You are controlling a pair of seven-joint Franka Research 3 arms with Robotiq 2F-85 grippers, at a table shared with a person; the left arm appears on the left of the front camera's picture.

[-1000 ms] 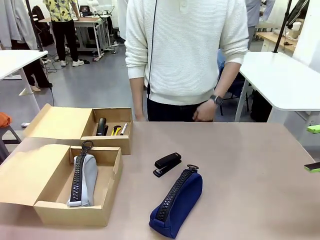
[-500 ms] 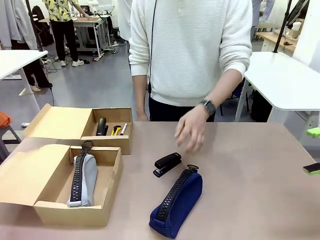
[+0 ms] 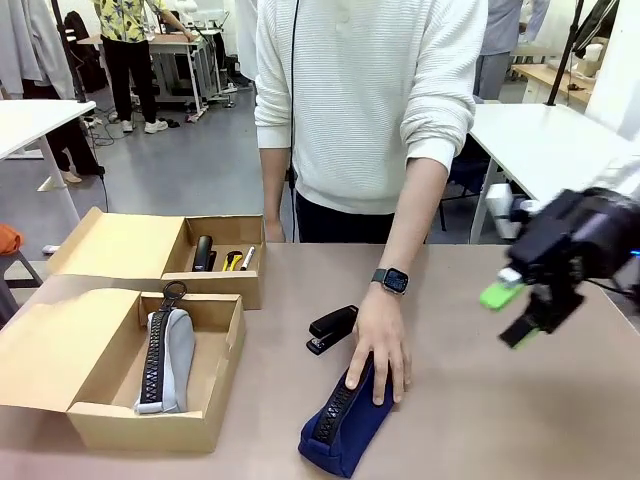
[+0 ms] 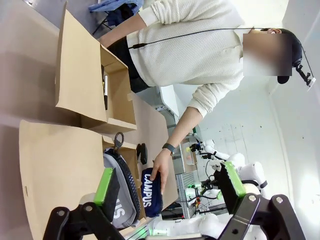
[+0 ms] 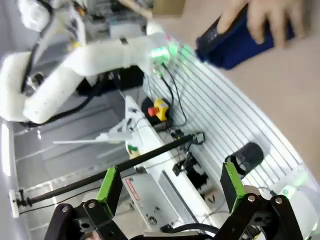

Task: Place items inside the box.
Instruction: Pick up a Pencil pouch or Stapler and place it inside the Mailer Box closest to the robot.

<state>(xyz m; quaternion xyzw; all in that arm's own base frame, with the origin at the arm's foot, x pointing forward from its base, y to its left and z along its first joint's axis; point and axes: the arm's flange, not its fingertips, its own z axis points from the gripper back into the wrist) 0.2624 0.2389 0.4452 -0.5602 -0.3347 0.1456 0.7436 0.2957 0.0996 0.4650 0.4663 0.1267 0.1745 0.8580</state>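
Pressing on the case: the person's hand [image 3: 378, 345] lies flat on the upper end of the navy pencil case [image 3: 345, 430], which lies on the surface [image 3: 500, 430]
Right hand [image 3: 508, 315]: released, its fingers spread with nothing between them, in the air to the right of the person's hand and apart from it
Left hand [image 4: 167, 182]: released, its green pads [image 4: 106, 182] wide apart, holding nothing
Black stapler [image 3: 333, 328]: on the surface just left of the person's hand
Light grey pencil case [image 3: 165, 360]: inside the near cardboard box [image 3: 150, 428], well left of the person's hand
Far cardboard box [image 3: 225, 292]: left of and beyond the person's hand, holding a second black stapler [image 3: 203, 253], a yellow-black utility knife [image 3: 232, 260] and a white marker [image 3: 247, 258] side by side
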